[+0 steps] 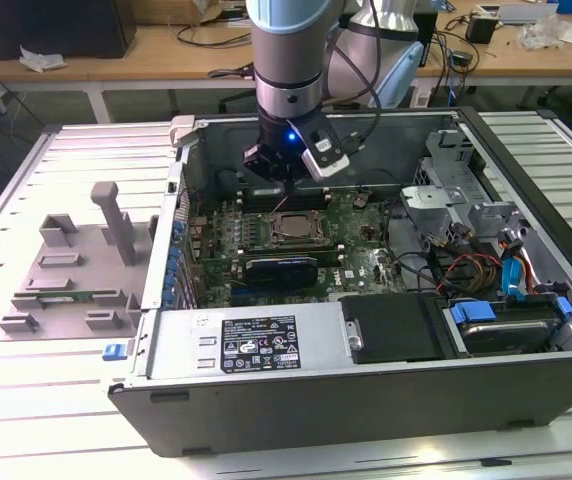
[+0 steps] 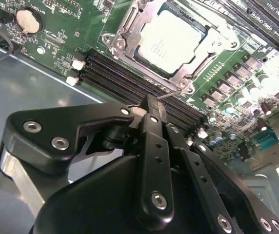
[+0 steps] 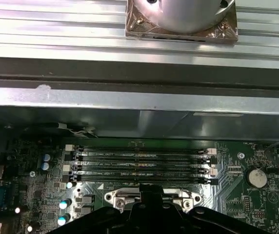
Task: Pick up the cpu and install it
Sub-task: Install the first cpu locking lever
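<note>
The cpu (image 2: 171,41), a flat square chip with a dull silvery top, lies in its socket frame (image 2: 122,36) on the green motherboard (image 1: 361,250). In the exterior view the cpu (image 1: 291,225) sits mid-board, and my gripper (image 1: 281,172) hangs just behind it, over the memory slots (image 1: 286,195). In the second wrist view my gripper (image 2: 151,105) has its black fingers pressed together with nothing between them. Its tip is above the memory slots (image 2: 129,78), beside the socket's thin wire lever (image 2: 171,95). The first wrist view has the gripper (image 3: 151,192) over the socket's edge.
The open computer case (image 1: 296,400) walls in the board on all sides. A long black expansion card (image 1: 281,268) lies in front of the socket. Cables and drive bays (image 1: 486,270) crowd the exterior view's right. A grey fixture tray (image 1: 66,270) sits outside on the left.
</note>
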`<state>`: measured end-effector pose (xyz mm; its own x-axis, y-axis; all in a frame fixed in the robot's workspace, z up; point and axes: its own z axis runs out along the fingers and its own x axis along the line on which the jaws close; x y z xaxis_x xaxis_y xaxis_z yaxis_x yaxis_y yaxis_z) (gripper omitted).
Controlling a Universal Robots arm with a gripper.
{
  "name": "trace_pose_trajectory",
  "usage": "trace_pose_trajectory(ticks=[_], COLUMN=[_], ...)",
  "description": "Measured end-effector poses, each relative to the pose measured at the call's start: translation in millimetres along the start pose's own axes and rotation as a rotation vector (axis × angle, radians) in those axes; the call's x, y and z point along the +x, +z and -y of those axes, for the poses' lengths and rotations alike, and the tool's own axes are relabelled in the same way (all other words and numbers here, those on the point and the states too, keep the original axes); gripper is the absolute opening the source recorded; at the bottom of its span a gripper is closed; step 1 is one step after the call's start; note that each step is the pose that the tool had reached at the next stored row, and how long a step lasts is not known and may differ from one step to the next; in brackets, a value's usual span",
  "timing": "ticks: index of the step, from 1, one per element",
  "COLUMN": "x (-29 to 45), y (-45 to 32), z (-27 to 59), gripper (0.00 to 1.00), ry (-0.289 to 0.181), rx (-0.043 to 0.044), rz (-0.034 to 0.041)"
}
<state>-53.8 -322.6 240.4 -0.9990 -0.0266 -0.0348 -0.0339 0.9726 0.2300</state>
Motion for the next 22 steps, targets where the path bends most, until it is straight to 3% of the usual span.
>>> trace_pose_trajectory(ticks=[9,11,12,18,19,22], x=[-1.2,-4.2,-4.3,-4.1,-4.1,-4.1], y=[1.7,3.3,3.8,8.7,9.4,10.9], z=[0.1,0.0,0.0,1.2,1.4,1.7], gripper=[0.11,0.11,0.11,0.11,0.11,0.11], ry=[0.000,0.000,0.000,-0.004,-0.006,-0.010], rx=[0.0001,0.0138,0.0149,0.0157,0.0161,0.0165], rz=[0.0002,-0.0002,-0.0002,0.0175,0.0268,0.0441])
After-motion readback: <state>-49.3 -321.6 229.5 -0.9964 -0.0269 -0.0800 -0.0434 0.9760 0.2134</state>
